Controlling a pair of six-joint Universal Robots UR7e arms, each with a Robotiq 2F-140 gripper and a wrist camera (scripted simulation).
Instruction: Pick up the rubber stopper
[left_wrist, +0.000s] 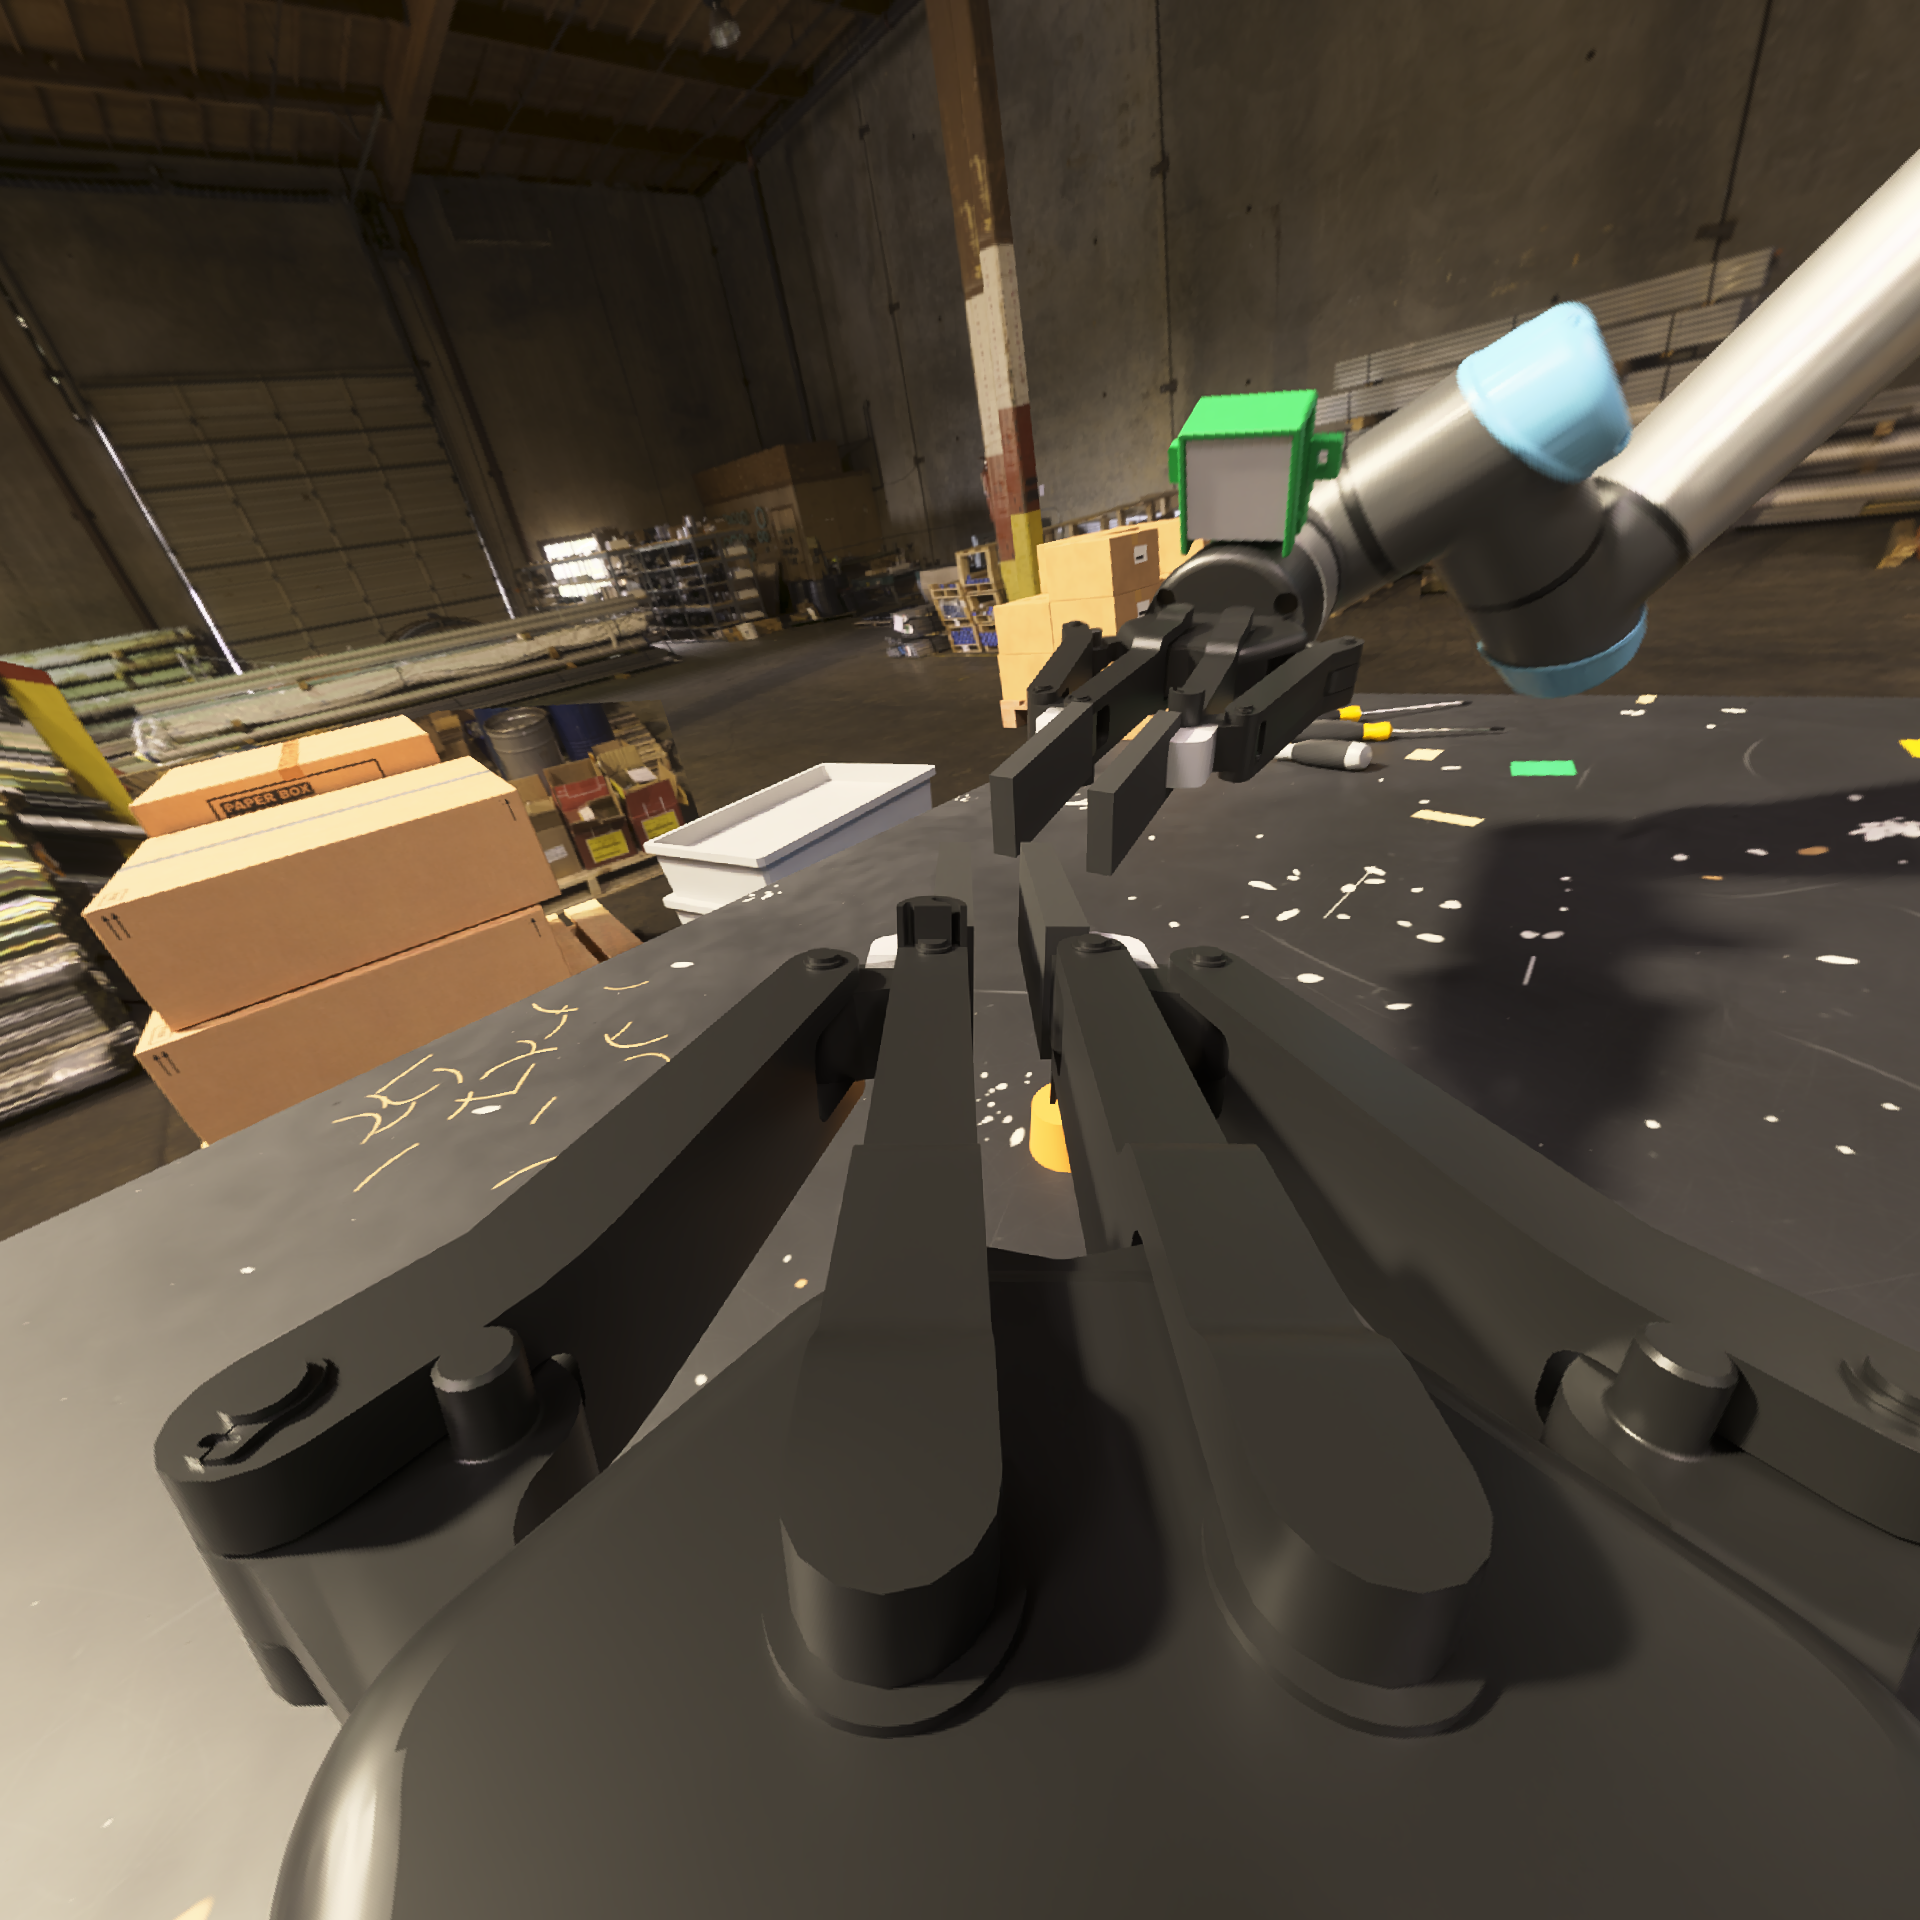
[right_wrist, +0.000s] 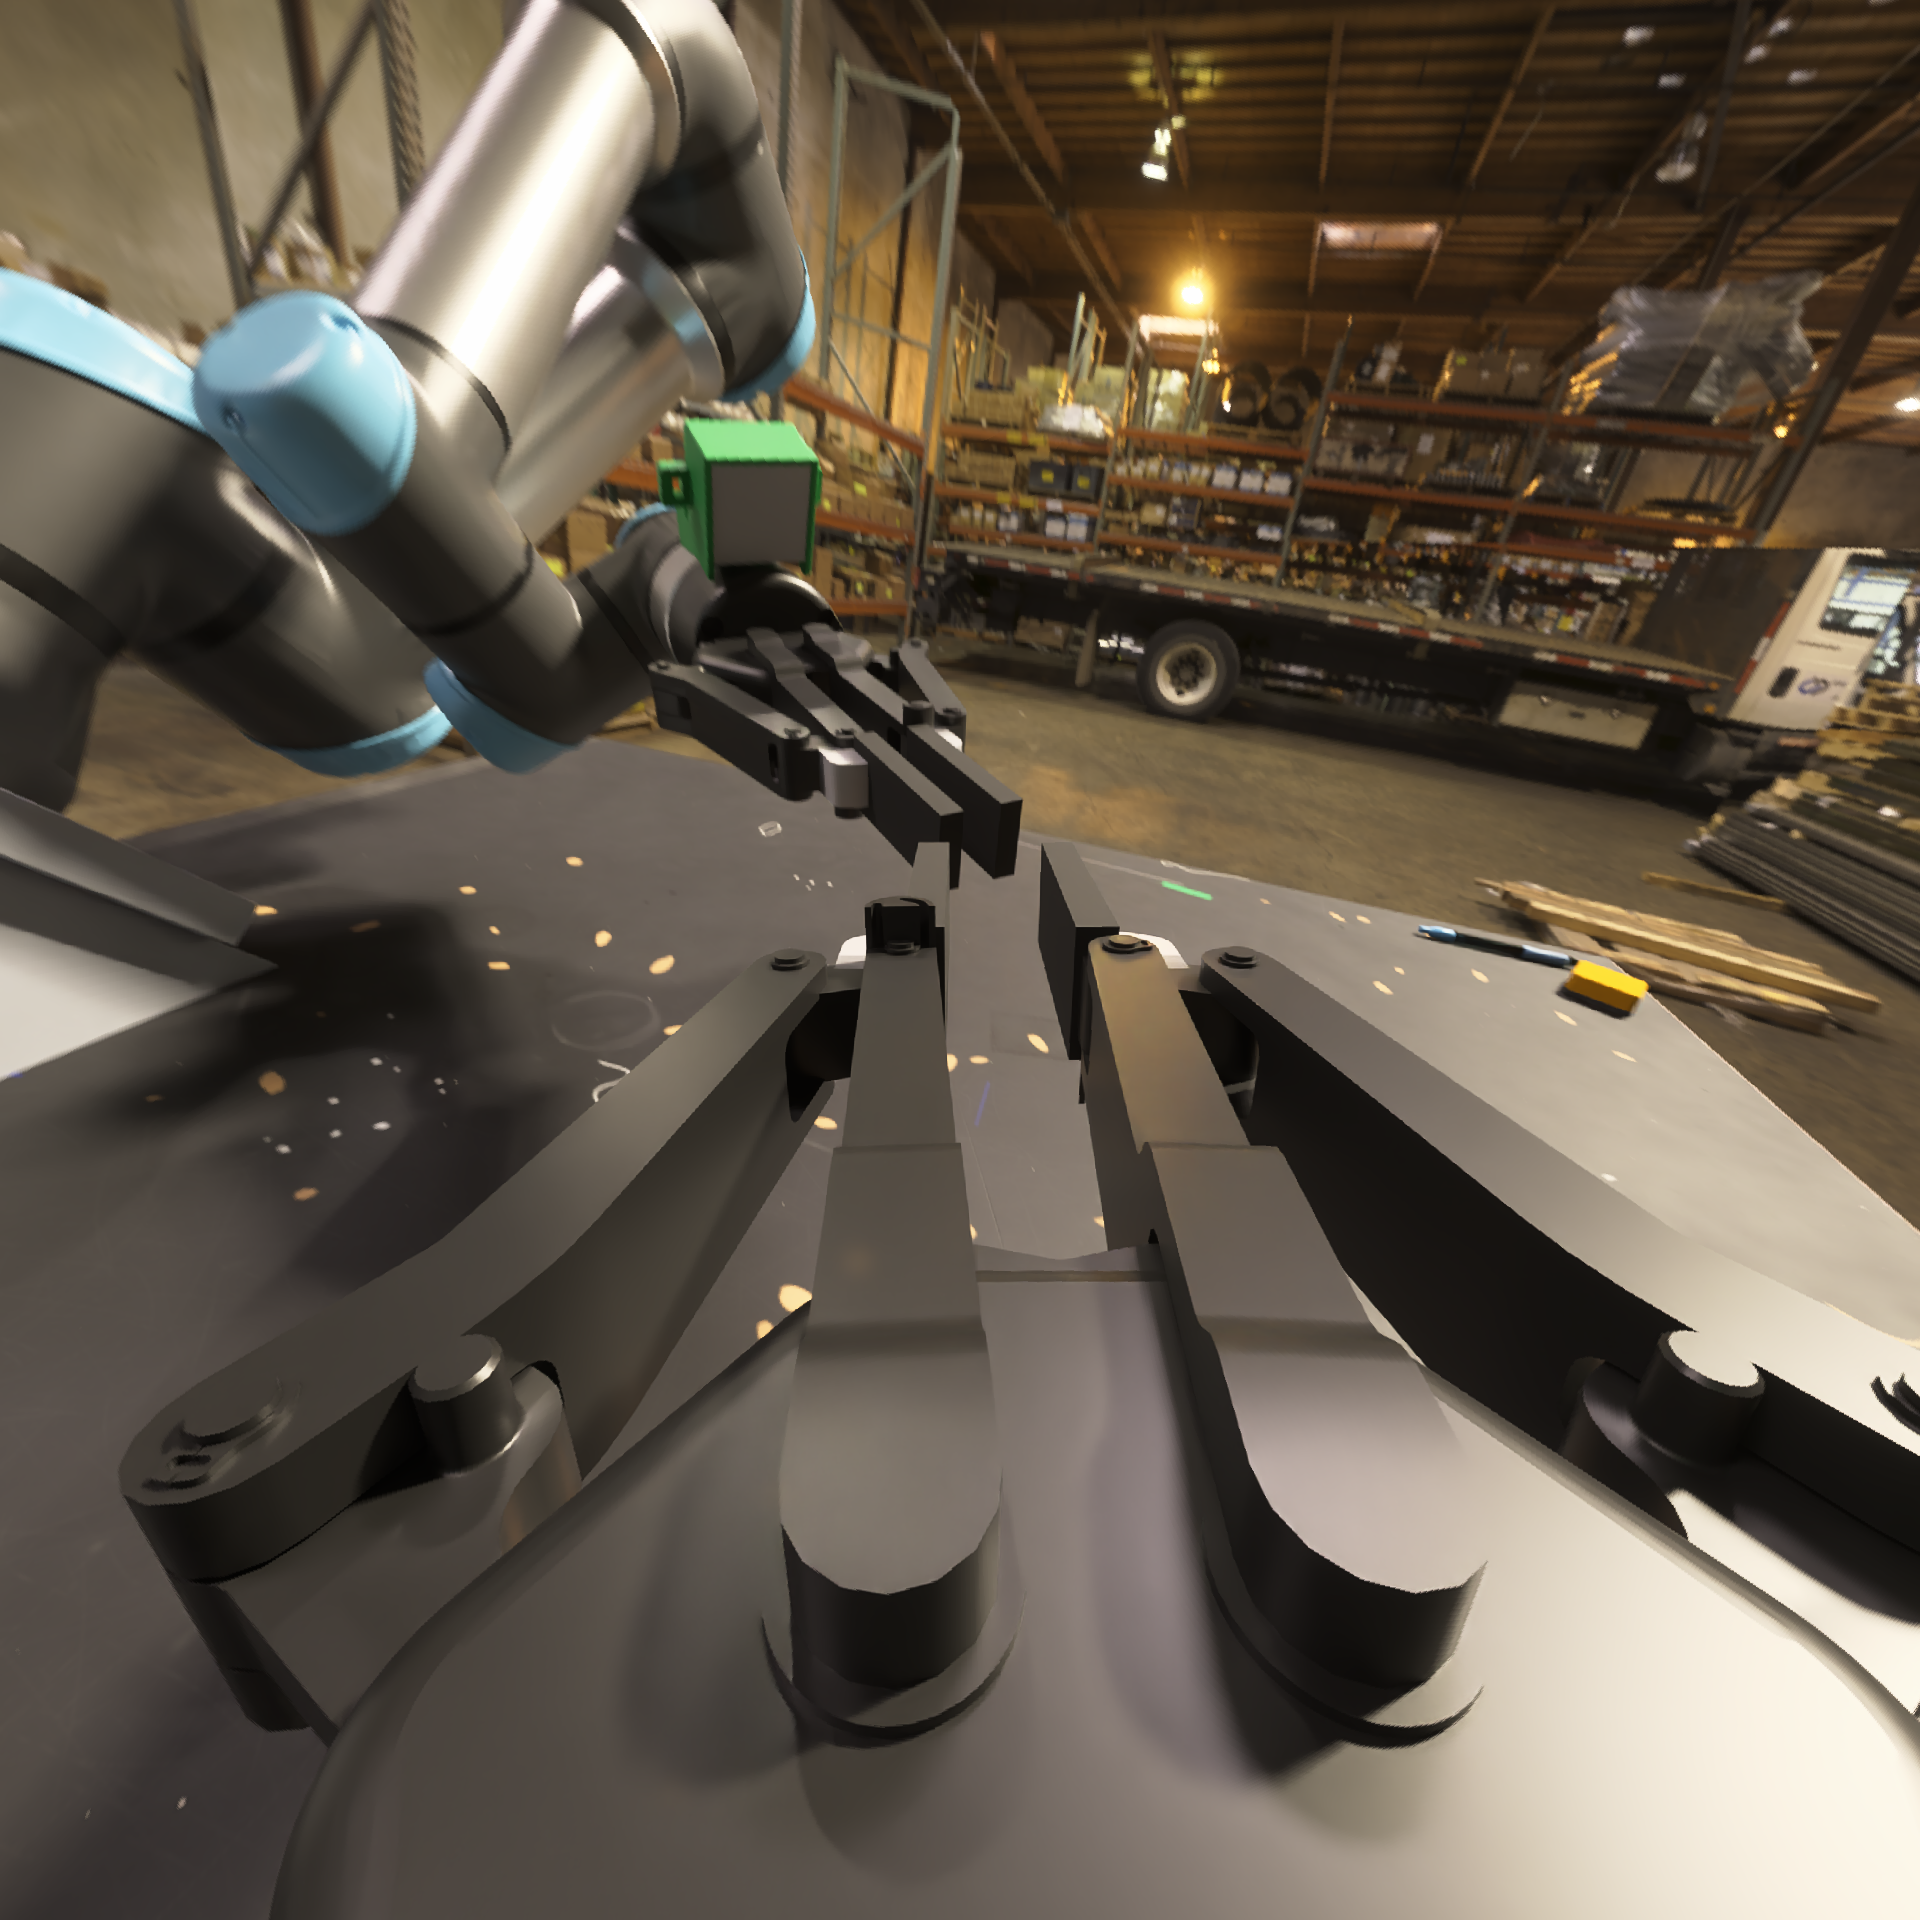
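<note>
The rubber stopper (left_wrist: 1047, 1135) is a small orange-yellow plug standing on the dark table (left_wrist: 1455, 1039). It lies below my left gripper and is half hidden behind its right finger. My left gripper (left_wrist: 1023, 883) hovers above the stopper with its jaws together and nothing between them; it also shows in the right wrist view (right_wrist: 951, 836). My right gripper (right_wrist: 992, 883) faces it tip to tip above the table, its jaws a narrow gap apart and empty; it also shows in the left wrist view (left_wrist: 1055, 831). The stopper does not show in the right wrist view.
A white tray (left_wrist: 800, 821) sits at the table's far edge. Screwdrivers (left_wrist: 1351, 727) and a green patch (left_wrist: 1543, 769) lie behind the right arm. A yellow block (right_wrist: 1605, 985) and a blue pen (right_wrist: 1486, 943) lie near the table edge. Cardboard boxes (left_wrist: 312, 883) stand beyond the table.
</note>
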